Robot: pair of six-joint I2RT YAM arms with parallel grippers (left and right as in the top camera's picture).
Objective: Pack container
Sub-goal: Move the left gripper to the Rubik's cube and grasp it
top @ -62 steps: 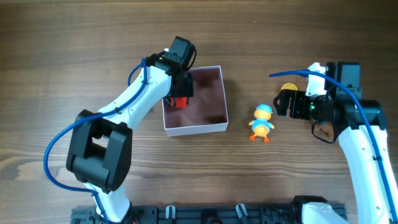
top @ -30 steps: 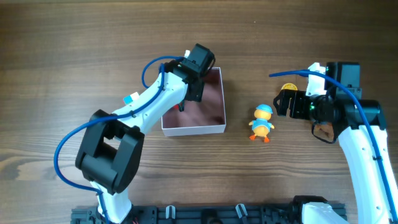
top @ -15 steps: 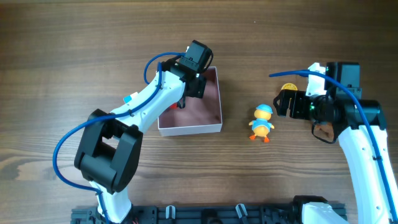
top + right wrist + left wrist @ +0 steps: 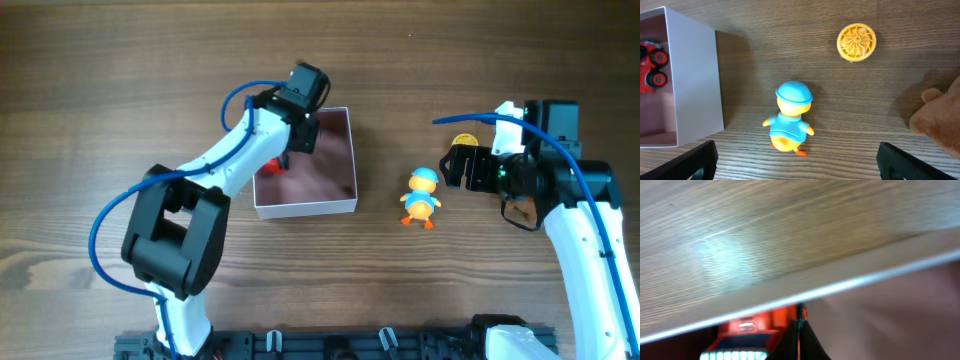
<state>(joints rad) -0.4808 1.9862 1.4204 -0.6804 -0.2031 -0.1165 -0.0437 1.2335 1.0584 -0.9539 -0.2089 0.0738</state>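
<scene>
Both jaws of your right gripper (image 4: 797,169) stand wide apart. The duck (image 4: 789,122) lies just ahead, lengthwise between them and nearer this arm. Beyond it sits the container (image 4: 305,207) with the red car (image 4: 651,67) inside. Your left gripper (image 4: 287,155), fingers together, hovers over its left side.

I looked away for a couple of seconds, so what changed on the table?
The left gripper swung right across the box, then back, and the box ended slightly further left; the red car lies inside. The duck, yellow wheel and right gripper stayed put.
</scene>
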